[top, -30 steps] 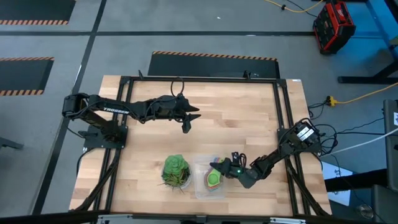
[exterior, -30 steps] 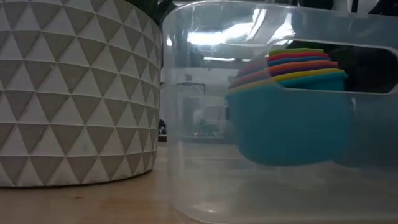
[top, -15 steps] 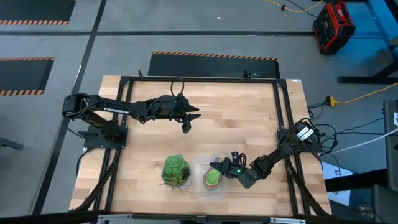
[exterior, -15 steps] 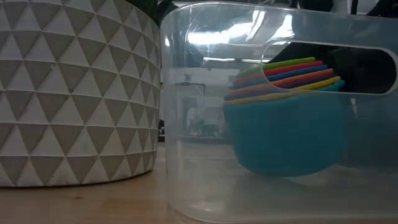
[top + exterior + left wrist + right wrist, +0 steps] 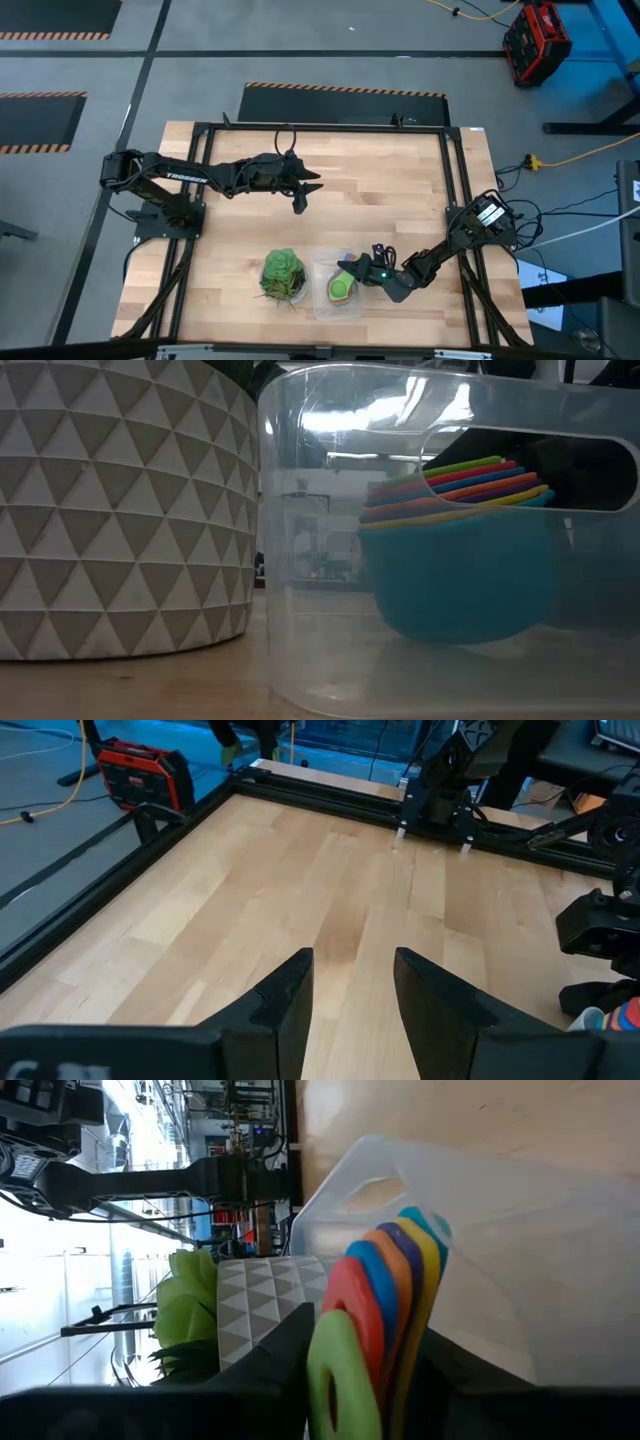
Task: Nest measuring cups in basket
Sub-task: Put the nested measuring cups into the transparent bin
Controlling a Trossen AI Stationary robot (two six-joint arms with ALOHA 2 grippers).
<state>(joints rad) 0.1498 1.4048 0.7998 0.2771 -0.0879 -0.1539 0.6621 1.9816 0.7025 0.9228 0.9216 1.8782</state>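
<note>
Cups [image 5: 455,550] all stacked one inside the other, sitting inside the basket [image 5: 300,560]. Biggest light blue one on the outside, then yellow, purple, orange, blue, red, with green innermost on top. Stack tilted a bit, rims fanned out rather than flush. From above, just a green blob [image 5: 341,287] in the clear tub [image 5: 322,300], near the front edge of the table [image 5: 400,190].

Right gripper [image 5: 352,268] reaching in over the basket's rim, fingers either side of the fanned cup rims in the wrist view [image 5: 375,1330]. Looks like a light grasp on the stack, fingers [image 5: 265,1355] close alongside, though can't really say how firmly.

Right next to the basket, on its left from above, a white pot [image 5: 120,510] with a triangle pattern, holding a green leafy plant [image 5: 283,270]. Pot and basket nearly touching in the low view.

Left gripper [image 5: 300,198] hanging well away over the middle of the table, jaws parted, nothing between them, just bare wood past the fingers [image 5: 285,1000].
</note>
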